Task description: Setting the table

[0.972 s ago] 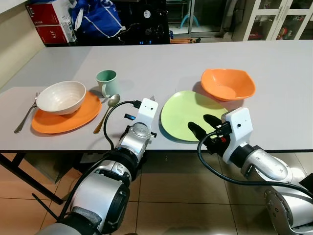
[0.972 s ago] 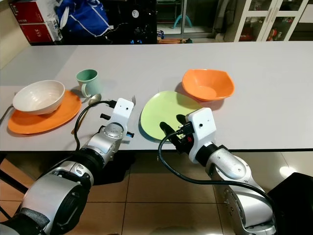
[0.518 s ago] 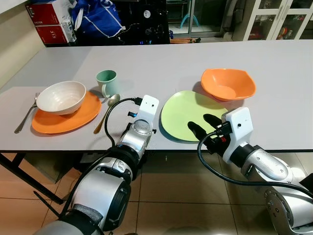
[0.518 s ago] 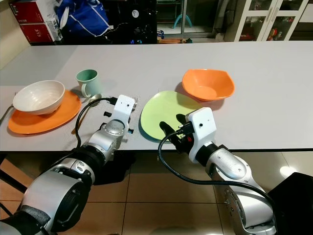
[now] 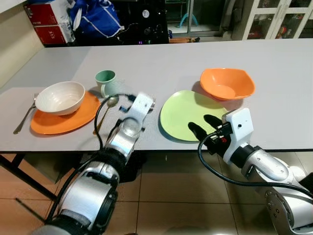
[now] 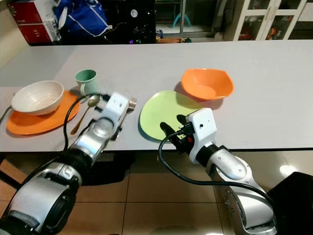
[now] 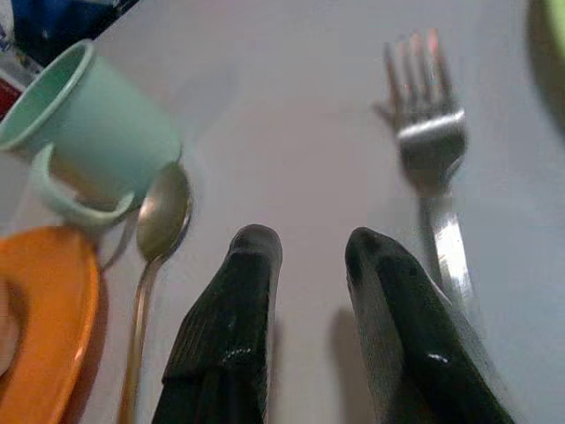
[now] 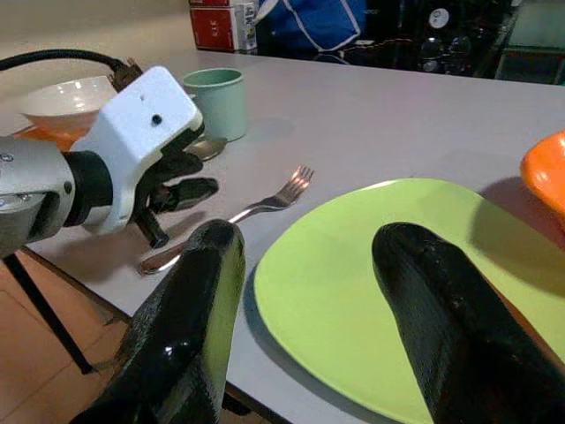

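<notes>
Fork (image 6: 128,106) lies on the grey table (image 6: 264,93), at 9 o'clock from the green plate (image 6: 164,115). Left gripper (image 7: 305,252), fingers narrowly parted and empty, sits between fork and spoon (image 7: 154,234). Right gripper (image 8: 309,265) gapes wide over the plate's near rim.

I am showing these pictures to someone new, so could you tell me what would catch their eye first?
Probably the bright green plate at the table's near edge, with the right gripper open just over its near rim and an orange bowl right behind it. To the left, the left gripper is open down at the table top between a fork and a spoon.
</notes>
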You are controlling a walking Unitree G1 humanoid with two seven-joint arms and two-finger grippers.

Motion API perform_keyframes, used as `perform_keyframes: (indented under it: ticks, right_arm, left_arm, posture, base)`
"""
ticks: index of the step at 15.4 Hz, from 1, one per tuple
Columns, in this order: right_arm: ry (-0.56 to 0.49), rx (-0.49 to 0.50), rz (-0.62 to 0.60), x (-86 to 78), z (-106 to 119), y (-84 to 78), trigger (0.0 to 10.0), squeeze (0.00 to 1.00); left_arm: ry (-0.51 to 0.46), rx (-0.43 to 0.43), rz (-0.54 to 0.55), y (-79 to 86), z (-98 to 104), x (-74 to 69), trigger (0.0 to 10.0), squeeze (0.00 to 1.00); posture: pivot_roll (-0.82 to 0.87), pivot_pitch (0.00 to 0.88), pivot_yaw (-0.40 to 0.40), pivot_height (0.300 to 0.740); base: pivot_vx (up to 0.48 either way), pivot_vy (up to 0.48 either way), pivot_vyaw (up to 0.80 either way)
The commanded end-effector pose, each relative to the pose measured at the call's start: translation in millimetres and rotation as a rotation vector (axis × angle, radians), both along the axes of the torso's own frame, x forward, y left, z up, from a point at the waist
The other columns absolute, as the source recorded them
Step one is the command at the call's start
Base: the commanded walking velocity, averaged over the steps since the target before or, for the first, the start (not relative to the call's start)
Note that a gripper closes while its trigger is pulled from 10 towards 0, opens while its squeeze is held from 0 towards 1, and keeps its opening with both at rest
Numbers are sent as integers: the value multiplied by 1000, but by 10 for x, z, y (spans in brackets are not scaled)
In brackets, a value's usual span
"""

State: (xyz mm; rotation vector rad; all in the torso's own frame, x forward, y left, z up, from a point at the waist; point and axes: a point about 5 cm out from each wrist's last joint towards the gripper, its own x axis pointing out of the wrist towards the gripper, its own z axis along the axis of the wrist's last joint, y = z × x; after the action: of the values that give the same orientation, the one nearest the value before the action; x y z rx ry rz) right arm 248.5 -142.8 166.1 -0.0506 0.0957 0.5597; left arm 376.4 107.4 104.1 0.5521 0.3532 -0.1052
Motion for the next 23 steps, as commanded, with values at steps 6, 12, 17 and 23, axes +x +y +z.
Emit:
perform_keyframes:
  ticks: [6, 12, 17, 23]
  right_arm:
    - [44, -10, 76, -84, -21, 21, 10000, 0]
    - [191, -66, 88, -153, -199, -30, 10000, 0]
    - [204, -66, 97, -164, -195, -21, 10000, 0]
    - [207, -68, 107, -165, -188, -5, 10000, 0]
  left_arm:
    - [43, 52, -9, 50, -54, -31, 10000, 0]
    - [77, 55, -38, 16, -105, -58, 10000, 0]
    - [123, 61, -63, -3, -158, -87, 10000, 0]
    - [138, -10, -81, -76, -133, -85, 10000, 0]
  posture:
    - [-143, 0, 89, 740]
    - [-145, 0, 90, 740]
    - [-147, 0, 91, 740]
    - [-145, 0, 91, 740]
  base:
    - [0, 0, 0]
    - [0, 0, 0]
    - [0, 0, 0]
    - [0, 0, 0]
